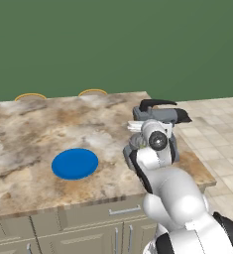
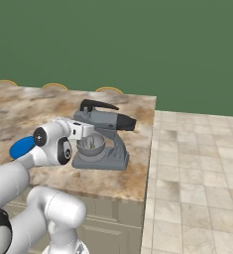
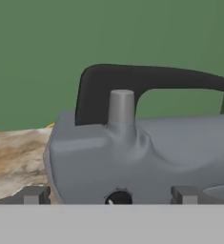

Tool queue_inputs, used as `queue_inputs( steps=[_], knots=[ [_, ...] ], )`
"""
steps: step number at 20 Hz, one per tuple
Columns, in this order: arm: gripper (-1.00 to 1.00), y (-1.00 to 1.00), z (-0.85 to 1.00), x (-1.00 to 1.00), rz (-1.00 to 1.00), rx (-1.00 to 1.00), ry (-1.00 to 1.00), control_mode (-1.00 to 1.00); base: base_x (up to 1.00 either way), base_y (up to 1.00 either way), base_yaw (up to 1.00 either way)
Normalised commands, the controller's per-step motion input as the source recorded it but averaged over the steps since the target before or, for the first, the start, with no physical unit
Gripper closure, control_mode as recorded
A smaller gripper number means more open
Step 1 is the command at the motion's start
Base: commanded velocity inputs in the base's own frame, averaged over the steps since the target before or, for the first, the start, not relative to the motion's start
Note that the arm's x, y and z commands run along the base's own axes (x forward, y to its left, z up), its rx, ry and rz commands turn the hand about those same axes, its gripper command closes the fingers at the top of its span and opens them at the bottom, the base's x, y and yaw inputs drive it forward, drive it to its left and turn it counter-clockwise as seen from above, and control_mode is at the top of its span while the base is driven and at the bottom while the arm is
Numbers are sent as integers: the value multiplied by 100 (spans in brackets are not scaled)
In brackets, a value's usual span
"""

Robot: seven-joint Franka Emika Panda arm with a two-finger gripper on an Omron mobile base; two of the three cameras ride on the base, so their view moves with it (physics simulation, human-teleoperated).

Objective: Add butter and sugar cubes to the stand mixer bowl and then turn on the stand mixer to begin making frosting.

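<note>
The marbled brown-and-cream tabletop (image 1: 33, 134) carries the grey stand mixer (image 2: 104, 136) near its right end, by the edge where the tiled floor (image 2: 197, 163) begins. The stand mixer has a flat rectangular base, a smooth rounded head with a dark rear end, and a black curved lever (image 3: 147, 81) arching over the top; a short grey knob (image 3: 121, 107) stands up from the head just under that arch. The round blue plate (image 1: 75, 163) lies flat on the tabletop, well apart from the stand mixer on its left. The stand mixer bowl (image 2: 91, 145), grey metal and smooth-walled, sits under the head on the base. The gripper (image 3: 111, 194) is level with the front of the head and close to it, its jaws spread wide and holding nothing; in the hand view the two grey fingertips (image 3: 35, 194) flank a small round dark dial (image 3: 118, 197) low on the head, with the lever above them.
</note>
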Motion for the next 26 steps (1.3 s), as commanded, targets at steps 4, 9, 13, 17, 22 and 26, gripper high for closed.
queue_inputs(
  steps=[4, 9, 13, 17, 22, 26],
  knots=[
    [-100, -14, -7, 0, 0, 0, 0, -100, 0, 0, 0],
    [-100, 0, -26, -16, 0, 0, 0, -100, 0, 0, 0],
    [-100, 0, -26, -13, 5, 0, 0, -100, 0, 0, 0],
    [-100, 0, -32, 0, 14, -1, 0, -100, 0, 0, 0],
    [-100, -21, -11, 0, 12, 0, 0, -100, 0, 0, 0],
    [-100, -22, -26, 1, 13, 0, 0, -100, 0, 0, 0]
  ],
)
